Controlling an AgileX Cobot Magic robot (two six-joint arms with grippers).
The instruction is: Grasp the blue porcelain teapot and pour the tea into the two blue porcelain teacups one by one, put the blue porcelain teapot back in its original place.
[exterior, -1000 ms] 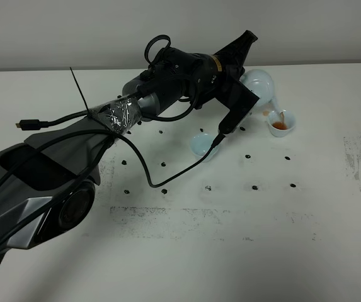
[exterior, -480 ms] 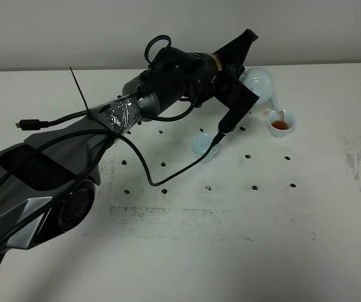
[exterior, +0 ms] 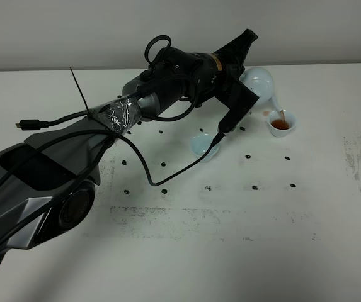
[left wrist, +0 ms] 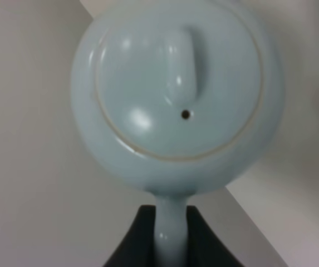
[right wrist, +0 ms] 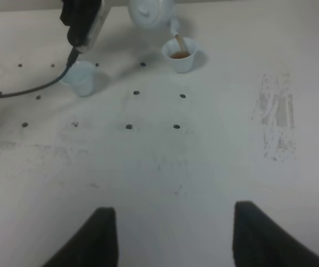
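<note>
Nothing's really moved in the last second: you're holding the same tilt and the stream keeps running. Left gripper [left wrist: 170, 236] is clamped on the teapot [exterior: 260, 85] handle. The pot is tipped at the table's [exterior: 230, 251] 1 o'clock, with its spout over the first cup [exterior: 281, 123] at its 4 o'clock, partly full of brown tea. Second cup [exterior: 203, 145], at 8 o'clock from the first, looks empty. Right gripper [right wrist: 174, 211] hangs spread, holding nothing. I'd say you're under halfway: finish this pour, do cup two, then set the pot back.
</note>
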